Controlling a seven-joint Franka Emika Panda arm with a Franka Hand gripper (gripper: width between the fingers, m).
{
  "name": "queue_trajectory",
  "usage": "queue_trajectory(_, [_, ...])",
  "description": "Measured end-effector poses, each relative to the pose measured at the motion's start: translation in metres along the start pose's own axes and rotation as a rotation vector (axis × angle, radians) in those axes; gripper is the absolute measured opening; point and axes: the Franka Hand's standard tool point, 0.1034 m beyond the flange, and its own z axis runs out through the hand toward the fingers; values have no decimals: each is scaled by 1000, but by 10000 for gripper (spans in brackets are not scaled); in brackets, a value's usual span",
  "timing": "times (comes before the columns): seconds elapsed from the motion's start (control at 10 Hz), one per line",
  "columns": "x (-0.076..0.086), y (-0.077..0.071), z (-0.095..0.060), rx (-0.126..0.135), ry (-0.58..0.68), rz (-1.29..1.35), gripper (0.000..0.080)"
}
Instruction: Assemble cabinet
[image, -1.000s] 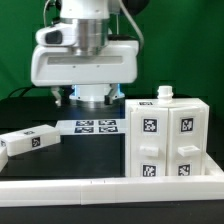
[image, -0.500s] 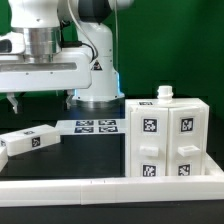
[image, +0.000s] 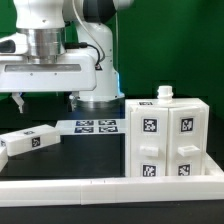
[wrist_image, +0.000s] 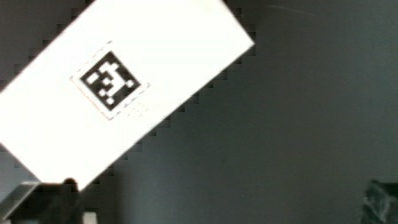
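Note:
The cabinet (image: 166, 136) is a white boxy unit with two tall tagged doors, standing at the exterior view's right with a small white knob (image: 165, 93) on top. A loose white block (image: 30, 140) with marker tags lies flat at the exterior view's left. It also shows in the wrist view (wrist_image: 116, 85). My gripper (image: 46, 100) hangs above that block, apart from it, with its jaws wide open and nothing between them. In the wrist view only the dark fingertips (wrist_image: 45, 200) show, and the gripper (wrist_image: 214, 205) is over bare dark table beside the block.
The marker board (image: 97, 126) lies flat between the block and the cabinet. A low white rail (image: 110, 186) runs along the front edge. The arm's base (image: 95, 95) stands behind the marker board.
My arm swung from above the marker board toward the exterior view's left, over the loose block. In the last half second it barely moved. The parts have not moved.

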Motion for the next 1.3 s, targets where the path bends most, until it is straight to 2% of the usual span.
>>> queue_trajectory(0.1, [-1, 2, 1, 4, -2, 69, 796])
queue_trajectory(0.2, [-9, 15, 8, 19, -30, 209, 796])
queue_trajectory(0.5, [-21, 52, 21, 18, -23, 431, 796])
queue_trajectory(0.6, [-21, 56, 23, 10, -14, 491, 796])
queue_trajectory(1.1, [-18, 46, 26, 42, -17, 757, 796])
queue_trajectory(1.3, [-16, 47, 32, 38, -12, 822, 796])
